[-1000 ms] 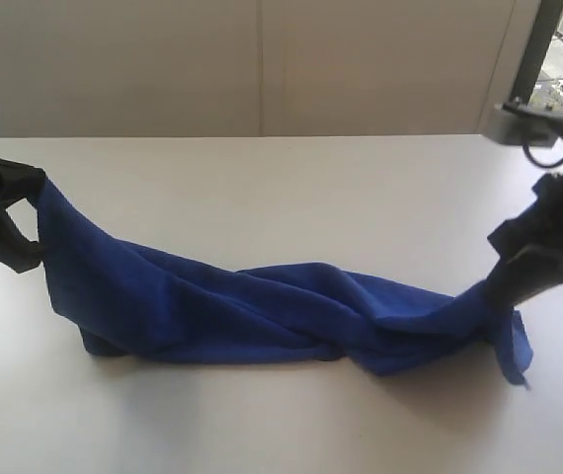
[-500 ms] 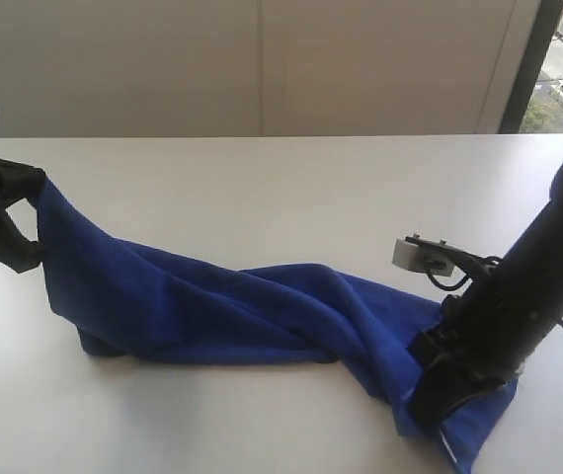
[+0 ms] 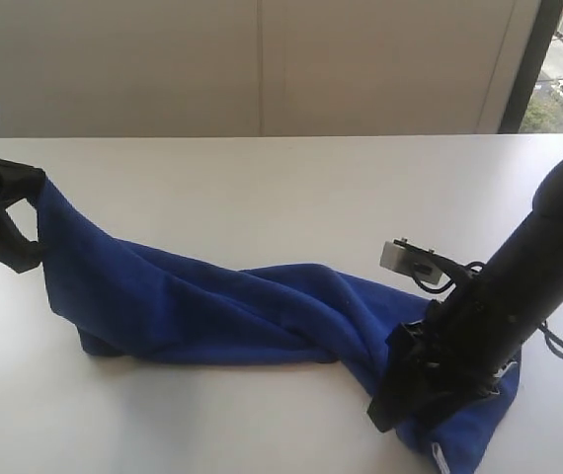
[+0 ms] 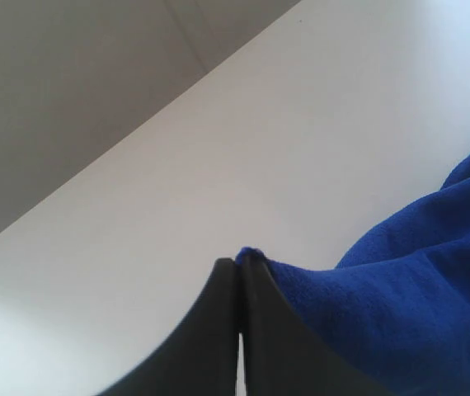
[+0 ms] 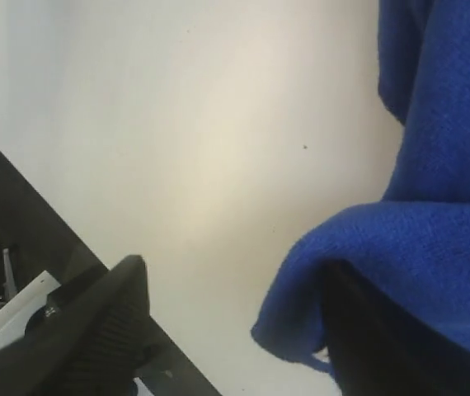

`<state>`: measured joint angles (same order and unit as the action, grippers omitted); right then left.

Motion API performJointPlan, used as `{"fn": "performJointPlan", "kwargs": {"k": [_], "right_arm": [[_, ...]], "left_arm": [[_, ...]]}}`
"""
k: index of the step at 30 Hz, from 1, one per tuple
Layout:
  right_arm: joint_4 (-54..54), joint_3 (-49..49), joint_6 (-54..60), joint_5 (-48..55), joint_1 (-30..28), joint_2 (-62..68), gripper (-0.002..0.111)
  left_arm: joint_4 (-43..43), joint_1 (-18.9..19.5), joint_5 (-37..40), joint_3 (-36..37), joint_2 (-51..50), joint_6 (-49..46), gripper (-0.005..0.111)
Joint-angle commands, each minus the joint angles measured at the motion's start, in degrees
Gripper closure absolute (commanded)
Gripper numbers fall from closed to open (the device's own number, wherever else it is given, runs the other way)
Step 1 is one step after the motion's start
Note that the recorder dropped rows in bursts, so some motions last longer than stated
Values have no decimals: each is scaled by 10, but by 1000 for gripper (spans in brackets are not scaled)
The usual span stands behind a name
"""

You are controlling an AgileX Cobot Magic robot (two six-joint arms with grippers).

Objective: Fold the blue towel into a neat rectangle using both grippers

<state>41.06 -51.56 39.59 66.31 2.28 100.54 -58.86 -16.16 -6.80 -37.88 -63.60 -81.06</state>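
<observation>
The blue towel [image 3: 242, 306] lies twisted in a long band across the white table [image 3: 262, 188]. Its left corner is lifted off the surface, and my left gripper [image 3: 37, 183] is shut on that corner; the wrist view shows blue cloth [image 4: 400, 305] pinched at the closed tips of the left gripper [image 4: 239, 264]. At the front right, my right gripper [image 3: 395, 380] is low over the towel's other end. Seen from the wrist, the right gripper [image 5: 235, 285] stands open, with the towel [image 5: 433, 231] draped over one finger and bare table between the fingers.
A plain wall runs behind the table's far edge. A dark window frame [image 3: 538, 49] stands at the back right. The towel's right end lies close to the table's front edge, under the right arm.
The right arm has swung down and forward from the raised right side, carrying the towel's end to the front right of the table. Its jaws have opened. The left gripper has not moved.
</observation>
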Motion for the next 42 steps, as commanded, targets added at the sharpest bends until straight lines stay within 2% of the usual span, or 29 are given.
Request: {"fn": "performJointPlan", "kwargs": {"k": [1,9,11,14,16,19,26,32,39,42], "right_arm": [[4,-7,-23,11,0,-36,49],[-28,-46,-45,-37,0,-127,49],[-83,-47,-96,-79,-1,-142,50],[-222,-47,-219,-141,-2,-150,53],[-314,-44,-290,-147,-14,-149,55],[-364,-43,-330,-136,-42,-136,56],[-324,-43,-330,-168,-111,-53,56],[-166,-43,-223,-192,-155,10,56],[-145,-43,-213,-209,-167,51,56],[-94,-43,-164,-212,-167,65,57]], "left_arm": [[-9,2,4,2,1,2,107],[-9,2,4,2,1,2,107],[-9,2,4,2,1,2,107],[-9,2,4,2,1,2,107],[-9,2,4,2,1,2,107],[-9,2,4,2,1,2,107],[-9,2,4,2,1,2,107],[-9,2,4,2,1,2,107],[-9,2,4,2,1,2,107],[-9,2,4,2,1,2,107]]}}
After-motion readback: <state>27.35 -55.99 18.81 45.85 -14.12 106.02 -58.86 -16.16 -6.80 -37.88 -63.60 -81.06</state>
